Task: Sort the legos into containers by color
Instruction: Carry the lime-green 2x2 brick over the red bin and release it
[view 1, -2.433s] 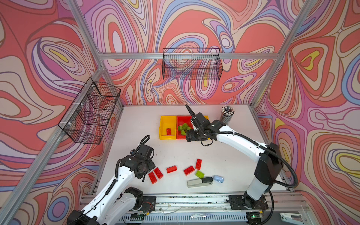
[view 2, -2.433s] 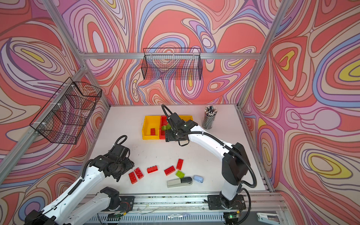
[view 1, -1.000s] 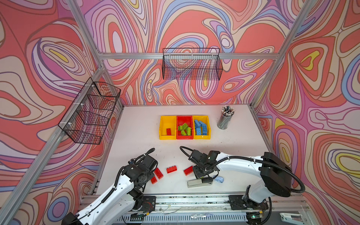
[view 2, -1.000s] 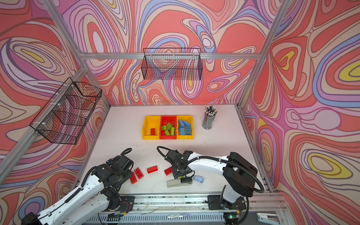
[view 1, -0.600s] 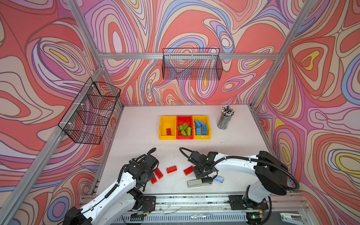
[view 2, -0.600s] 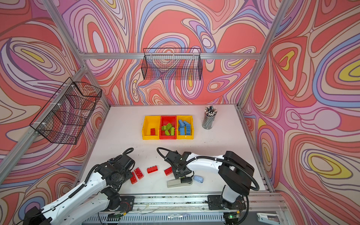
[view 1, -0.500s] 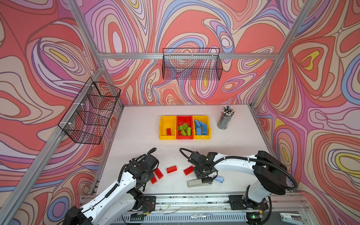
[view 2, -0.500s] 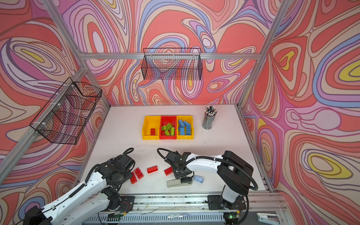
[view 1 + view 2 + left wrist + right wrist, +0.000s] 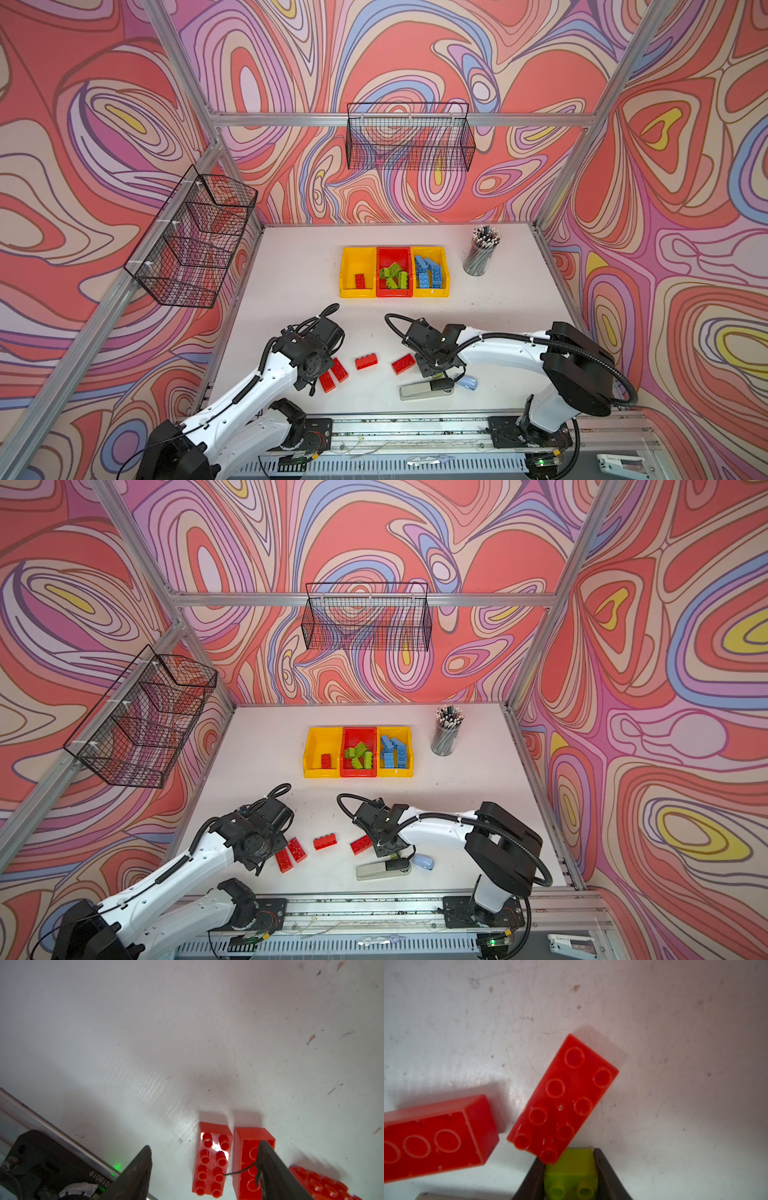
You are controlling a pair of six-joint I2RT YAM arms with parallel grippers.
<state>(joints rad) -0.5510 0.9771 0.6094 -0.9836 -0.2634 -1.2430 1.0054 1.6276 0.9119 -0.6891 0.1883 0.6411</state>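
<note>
My right gripper (image 9: 568, 1155) is shut on a lime green lego (image 9: 571, 1169) near the table's front, right of centre (image 9: 434, 372). A red lego (image 9: 563, 1097) lies against its fingertip, with another (image 9: 436, 1136) beside it. My left gripper (image 9: 205, 1145) is open over two red legos (image 9: 326, 381) (image 9: 339, 370); the studded one (image 9: 212, 1159) lies between its fingers. A further red lego (image 9: 366, 361) lies between the arms. At the back stand three containers: a yellow one (image 9: 357, 259) holds a red lego, the red one (image 9: 392, 254) green ones, a second yellow one (image 9: 430, 293) blue ones.
A grey stapler (image 9: 426, 390) and a pale-blue mouse-shaped item (image 9: 467, 381) lie just in front of the right gripper. A mesh pencil cup (image 9: 480, 255) stands right of the bins. Wire baskets hang on the back wall (image 9: 409, 137) and the left wall (image 9: 195, 241).
The right gripper's jaws have closed on the green lego beside the stapler. Before that the right arm came forward from the bins. The left arm has barely moved.
</note>
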